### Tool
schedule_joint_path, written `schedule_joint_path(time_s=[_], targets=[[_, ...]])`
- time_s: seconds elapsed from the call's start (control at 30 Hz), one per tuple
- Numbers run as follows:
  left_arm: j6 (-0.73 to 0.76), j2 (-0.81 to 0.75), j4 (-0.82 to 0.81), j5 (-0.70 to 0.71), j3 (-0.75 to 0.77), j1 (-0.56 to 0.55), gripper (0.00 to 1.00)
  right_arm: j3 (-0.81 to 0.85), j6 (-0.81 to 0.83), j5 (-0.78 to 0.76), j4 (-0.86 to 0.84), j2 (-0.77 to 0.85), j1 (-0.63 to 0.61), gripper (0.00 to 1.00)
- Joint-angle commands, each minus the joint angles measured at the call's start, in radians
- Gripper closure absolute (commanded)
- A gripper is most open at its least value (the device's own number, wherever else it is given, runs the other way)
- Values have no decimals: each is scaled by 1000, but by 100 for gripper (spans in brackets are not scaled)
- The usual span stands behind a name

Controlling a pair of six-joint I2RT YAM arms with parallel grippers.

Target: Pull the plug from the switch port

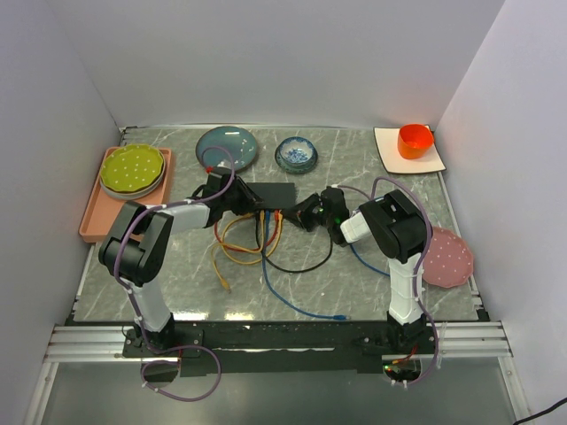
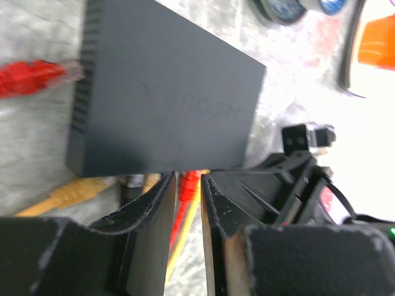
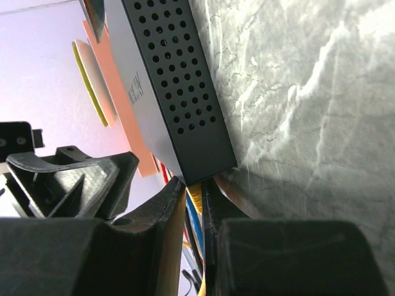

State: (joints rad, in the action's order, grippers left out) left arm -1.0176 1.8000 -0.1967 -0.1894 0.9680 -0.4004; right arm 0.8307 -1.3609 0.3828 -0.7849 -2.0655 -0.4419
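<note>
The matte-black switch [image 1: 270, 193] lies flat mid-table, with red, yellow, blue, black and orange cables [image 1: 266, 252] running from its near edge. My left gripper [image 1: 251, 206] is at that edge from the left. In the left wrist view its jaws [image 2: 188, 180] are part open and empty, with a red plug [image 2: 187, 185] showing between them just below the switch [image 2: 166, 105]. My right gripper [image 1: 289, 215] comes in from the right. In the right wrist view [image 3: 194, 188] it is pinched on a yellow plug [image 3: 196, 198] at the corner of the switch [image 3: 176, 98], with a blue cable beside it.
A loose red plug [image 2: 31, 77] lies beside the switch's left end. A teal plate [image 1: 227, 146] and a blue bowl [image 1: 296, 154] sit behind the switch. A pink tray with green plates [image 1: 133, 173] is at the left. An orange cup on a white plate [image 1: 414, 142] and a pink plate [image 1: 447, 257] are at the right.
</note>
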Motion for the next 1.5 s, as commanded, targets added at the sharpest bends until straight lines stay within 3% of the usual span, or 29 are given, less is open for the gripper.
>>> schedule_joint_path(time_s=[0.0, 0.3, 0.87, 1.13, 1.27, 1.3, 1.33, 1.47], targets=[[-48, 15, -110, -105, -21, -11, 70, 7, 54, 4, -8, -21, 2, 100], [-87, 102, -158, -189, 12, -46, 70, 5, 143, 42, 21, -35, 2, 100], [-90, 137, -38, -91, 101, -46, 71, -30, 258, 110, 82, 18, -23, 100], [-87, 108, -26, -78, 103, -38, 71, -99, 307, 107, 136, 136, -18, 100], [-82, 50, -43, -68, 74, -31, 71, -107, 470, -23, 324, 324, -11, 100], [-76, 7, -47, -49, 54, -31, 70, -78, 520, -71, 474, 365, -9, 100], [-73, -16, -46, -38, 45, -31, 70, -65, 564, -196, 533, 405, -11, 100], [-67, -126, -59, 8, -17, -31, 66, -24, 742, -453, 729, 618, -11, 100]])
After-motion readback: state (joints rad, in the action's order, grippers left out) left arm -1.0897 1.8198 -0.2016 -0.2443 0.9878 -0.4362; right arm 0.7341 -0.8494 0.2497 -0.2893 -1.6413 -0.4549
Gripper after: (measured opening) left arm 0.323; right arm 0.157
